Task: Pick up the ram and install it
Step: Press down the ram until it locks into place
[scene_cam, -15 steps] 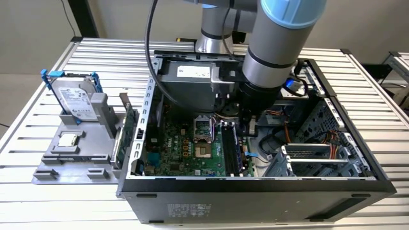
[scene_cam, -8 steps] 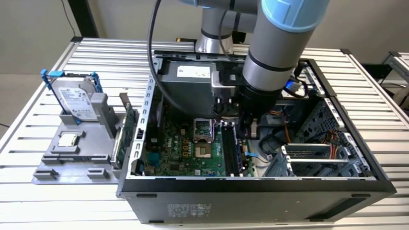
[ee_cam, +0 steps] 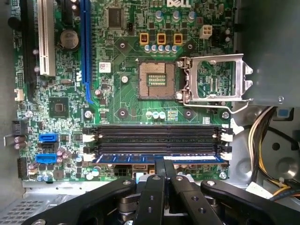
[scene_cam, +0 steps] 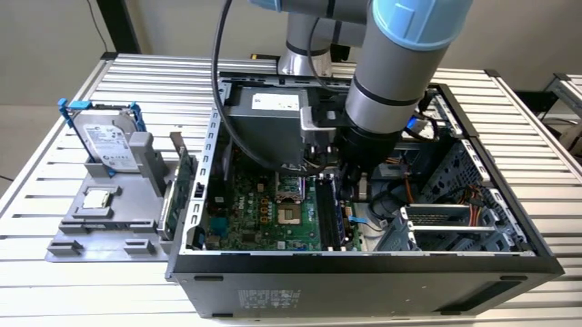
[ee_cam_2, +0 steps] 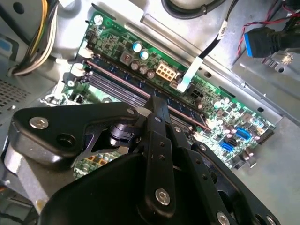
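The arm reaches down into the open computer case (scene_cam: 364, 262), which lies on its side on a slatted metal table (scene_cam: 54, 286). In the first wrist view the gripper (ee_cam: 163, 164) stands over the bank of black memory slots (ee_cam: 157, 138) on the green motherboard (ee_cam: 117, 103). Its two fingers (ee_cam: 158, 169) are drawn close together, clenched on the upper edge of the ram (ee_cam: 136, 159) near its middle. The ram is a dark blue stick lying lengthwise in the slot nearest the board edge, parallel to the other slots and reaching from one white end latch (ee_cam: 89, 158) to the other. Whether it is fully seated cannot be told. The second wrist view shows the same stick (ee_cam_2: 112, 70) from behind the gripper (ee_cam_2: 158, 104), on edge beside the other slots, with the fingertips meeting on it. Beyond the slots, the processor socket (ee_cam: 157, 79) lies bare, its metal retention frame (ee_cam: 218, 77) swung open beside it. In the exterior view, a grey fixture (scene_cam: 109, 218) to the exterior view's left of the case holds an upright hard drive (scene_cam: 105, 146), a processor chip (scene_cam: 97, 199) and a green card (scene_cam: 182, 184) on edge.
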